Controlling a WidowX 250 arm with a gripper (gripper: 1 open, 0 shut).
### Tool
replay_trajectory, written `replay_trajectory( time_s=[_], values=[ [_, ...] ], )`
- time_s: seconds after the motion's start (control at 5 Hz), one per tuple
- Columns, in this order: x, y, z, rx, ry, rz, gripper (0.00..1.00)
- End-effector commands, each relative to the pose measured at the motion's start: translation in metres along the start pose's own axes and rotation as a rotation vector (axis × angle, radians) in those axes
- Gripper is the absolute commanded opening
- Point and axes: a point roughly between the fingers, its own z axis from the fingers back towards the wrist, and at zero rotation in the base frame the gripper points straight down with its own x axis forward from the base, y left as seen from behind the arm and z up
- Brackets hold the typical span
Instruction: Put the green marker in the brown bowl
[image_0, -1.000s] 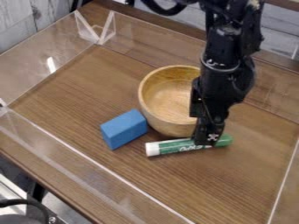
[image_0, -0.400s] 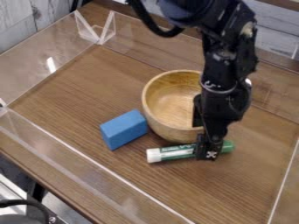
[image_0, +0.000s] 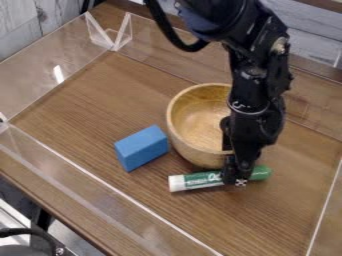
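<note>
Gripper (image_0: 242, 176) of the black arm (image_0: 254, 90) points straight down onto the green marker (image_0: 219, 178), its tips at the marker's right half, close to the green cap end. Its fingers sit around or against the barrel, but the dark tips hide the contact, so whether they are clamped on it or merely straddling it cannot be told.

Marker position: it lies flat on the wooden table (image_0: 94, 110), nearly level across the picture with its cap end toward 3 o'clock and slightly raised toward the back, its white end toward 9 o'clock. It rests just outside the brown bowl (image_0: 201, 122), at the bowl's 6 o'clock, very near the outer wall; whether it touches the wall cannot be made out.

Bowl details: round, light wood with visible grain, standing upright near the middle of the table. The arm rises in front of its right rim and hides part of it.

At the bowl's 8 o'clock, just beside its outer wall, lies a blue block (image_0: 140, 147), set at a slant. It sits at about 10 o'clock from the marker's white end and apart from it.

Clear plastic walls (image_0: 54, 70) fence the table edges, with a folded clear piece (image_0: 110, 32) standing at the far left corner.
</note>
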Motion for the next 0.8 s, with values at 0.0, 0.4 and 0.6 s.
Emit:
replay_trajectory(
  time_s=[0.0, 0.4, 0.6],
  values=[
    [0.0058, 0.0015, 0.0064, 0.018, -0.024, -0.028, 0.0],
    [0.0038, -0.0002, 0.0121, -0.002, -0.012, -0.028, 0.0],
    [0.0028, -0.001, 0.0148, -0.012, -0.006, -0.028, 0.0]
  ],
)
